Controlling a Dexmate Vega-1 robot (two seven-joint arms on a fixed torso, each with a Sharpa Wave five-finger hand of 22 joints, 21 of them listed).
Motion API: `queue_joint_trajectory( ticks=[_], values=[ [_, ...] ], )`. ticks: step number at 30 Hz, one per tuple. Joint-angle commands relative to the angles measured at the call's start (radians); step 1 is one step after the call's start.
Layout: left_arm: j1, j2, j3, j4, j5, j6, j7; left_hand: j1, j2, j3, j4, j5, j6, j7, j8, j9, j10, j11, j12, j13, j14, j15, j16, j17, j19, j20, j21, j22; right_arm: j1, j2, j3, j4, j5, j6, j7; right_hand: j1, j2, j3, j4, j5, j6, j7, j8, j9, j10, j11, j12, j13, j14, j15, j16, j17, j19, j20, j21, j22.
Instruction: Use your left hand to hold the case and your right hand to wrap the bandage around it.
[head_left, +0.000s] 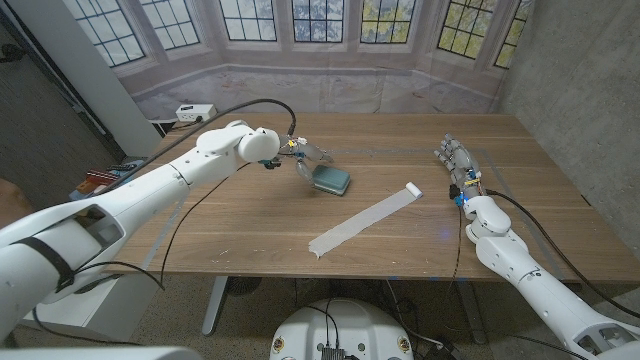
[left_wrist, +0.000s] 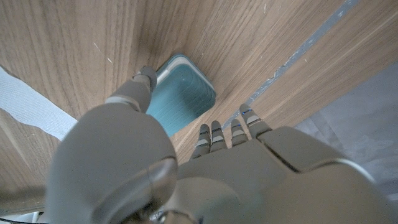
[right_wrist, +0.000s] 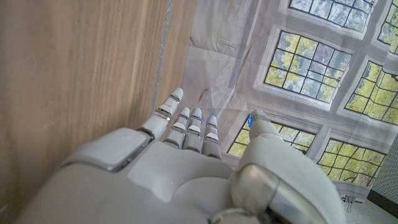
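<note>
A teal case (head_left: 331, 180) lies flat on the wooden table (head_left: 250, 225), left of middle. My left hand (head_left: 303, 156) hangs just over its left end with its fingers apart. In the left wrist view the thumb (left_wrist: 135, 92) reaches down one side of the case (left_wrist: 181, 94) and the other fingers (left_wrist: 211, 138) reach down the other, with no grip on it. A white bandage (head_left: 365, 220) lies unrolled in a long strip slanting across the middle of the table, its small rolled end (head_left: 414, 190) toward the right. My right hand (head_left: 455, 162) stays at the right of the table, fingers (right_wrist: 186, 121) straight, holding nothing.
A white box (head_left: 195, 112) sits past the table's back left corner, and a red object (head_left: 98, 180) lies off the left side. A black cable (head_left: 225, 112) arcs over my left arm. A concrete wall (head_left: 590, 90) stands to the right.
</note>
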Motion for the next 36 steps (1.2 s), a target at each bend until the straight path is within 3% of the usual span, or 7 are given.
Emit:
queue_joint_trajectory(
  ticks=[1,22,36],
  values=[
    [0.042,0.012,-0.018,-0.034,0.034,0.04,0.035,0.012,0.0,-0.007,0.0,-0.002,0.018,0.0,0.007,0.004,0.011,0.004,0.015,0.008,0.015,0.002,0.011,0.002,0.009,0.002,0.006,0.003,0.013,0.003,-0.001,0.024,0.011,-0.004,0.019,0.009,0.005,-0.002,-0.005,0.006,0.004,0.0,0.0,0.004,0.0,0.002,0.003,0.002,-0.001,0.003,0.006,0.004,0.007,-0.001,0.007,0.005],
    [0.068,-0.004,-0.01,-0.002,0.094,0.036,0.158,0.026,0.001,-0.032,0.003,-0.003,0.113,-0.03,0.038,0.021,0.087,-0.013,0.09,0.047,0.099,-0.021,0.022,0.008,0.053,-0.002,0.017,0.006,0.035,0.019,0.004,0.087,0.034,0.008,0.048,0.01,0.005,-0.003,-0.005,0.006,0.003,0.0,0.0,0.004,0.0,0.002,0.003,0.002,0.0,0.002,0.007,0.004,0.007,-0.002,0.006,0.005],
    [0.07,-0.019,-0.005,0.015,0.086,0.048,0.164,0.035,0.001,-0.061,0.006,-0.002,0.192,-0.04,0.081,0.04,0.15,-0.026,0.152,0.084,0.151,-0.04,0.027,0.014,0.079,-0.002,0.021,0.008,0.038,0.015,0.007,0.092,0.044,0.0,0.059,0.01,0.005,-0.003,-0.005,0.006,0.003,0.002,0.0,0.004,0.001,0.004,0.004,0.002,-0.001,0.005,0.006,0.004,0.008,0.001,0.007,0.005]
  ],
)
